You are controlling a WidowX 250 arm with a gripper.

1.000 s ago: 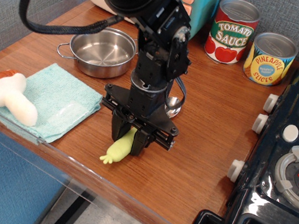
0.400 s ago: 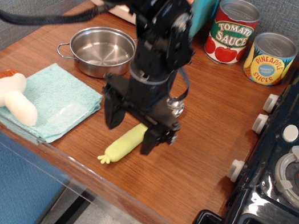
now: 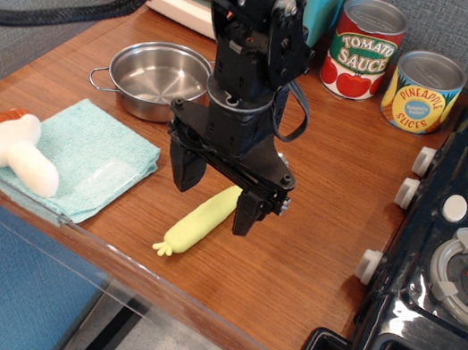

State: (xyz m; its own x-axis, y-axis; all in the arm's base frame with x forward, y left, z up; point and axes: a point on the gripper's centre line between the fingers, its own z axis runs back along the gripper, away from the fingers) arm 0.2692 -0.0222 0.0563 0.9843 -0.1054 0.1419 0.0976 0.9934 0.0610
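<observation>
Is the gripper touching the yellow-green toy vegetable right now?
Cannot tell. The gripper is open above the vegetable, whose upper end lies beside one finger; this single view shows neither gap nor contact.

The red can (image 3: 363, 48) reads "TOMATO SAUCE"; the yellow can (image 3: 422, 92) reads "PINEAPPLE SLICES".

gripper (image 3: 215, 197), black, two-fingered, pointing down with jaws spread wide, holding nothing, poised just above the yellow-green toy vegetable (image 3: 196, 224). the vegetable is slender and soft-looking, with a small frilled tip at its near end; it lies flat and diagonal on the wooden table (image 3: 313, 243), just beside the teal cloth (image 3: 84, 153).
</observation>
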